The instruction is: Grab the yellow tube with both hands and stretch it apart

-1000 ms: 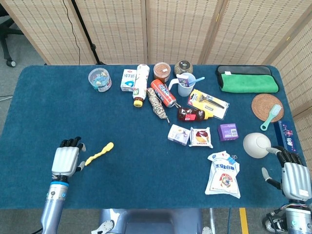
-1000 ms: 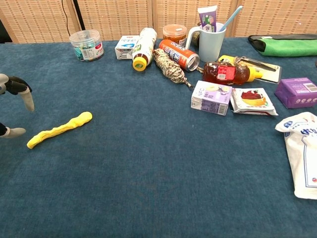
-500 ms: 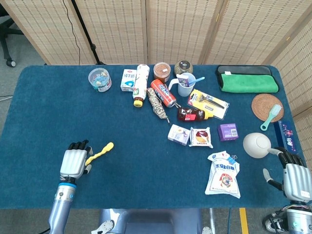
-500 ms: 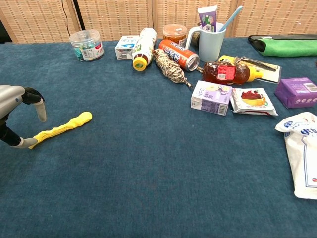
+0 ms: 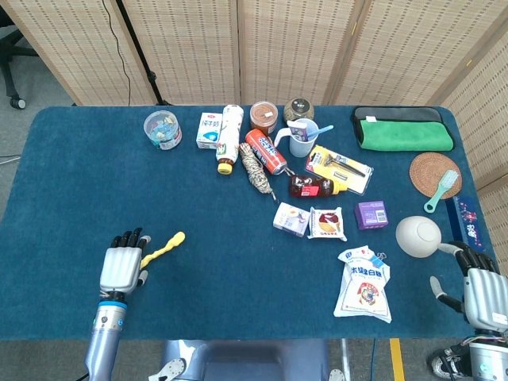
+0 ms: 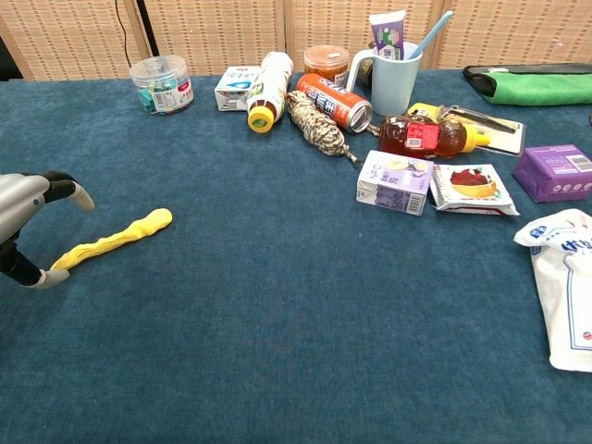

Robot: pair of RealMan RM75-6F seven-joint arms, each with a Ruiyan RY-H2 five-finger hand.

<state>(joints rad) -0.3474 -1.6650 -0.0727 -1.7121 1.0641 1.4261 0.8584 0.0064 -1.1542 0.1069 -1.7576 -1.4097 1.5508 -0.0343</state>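
Left hand (image 5: 121, 266) sits at the near-left of the table (image 5: 71, 190), palm down, fingers pointing away from the robot. In chest view its thumb tip touches or nearly touches the near end of the tube (image 6: 111, 241) while a finger arches above, apart from it. So the fingers are spread around that end, not closed on it; nothing is held yet.

The tube lies flat on the cloth, long axis diagonal: near-left end at the left hand, far end running up and to the right. From the fingers the tube extends forward and to the right.

Right hand (image 5: 482, 290) is at the near-right edge, well apart from the tube, just beside the white bowl (image 5: 417, 236), with fingers apart and empty. The left hand is much nearer; I judge the right has to cross the whole table to reach the free far end.

Versus 1.0 s ago: the left hand has shifted right and now brackets the tube end, where before it was clear of it. The tube hasn't moved. The right hand has drifted slightly toward the robot.

Clutter at the back (bottles (image 5: 231, 137), cup (image 5: 302, 140), towel (image 5: 403, 132)) is well clear.
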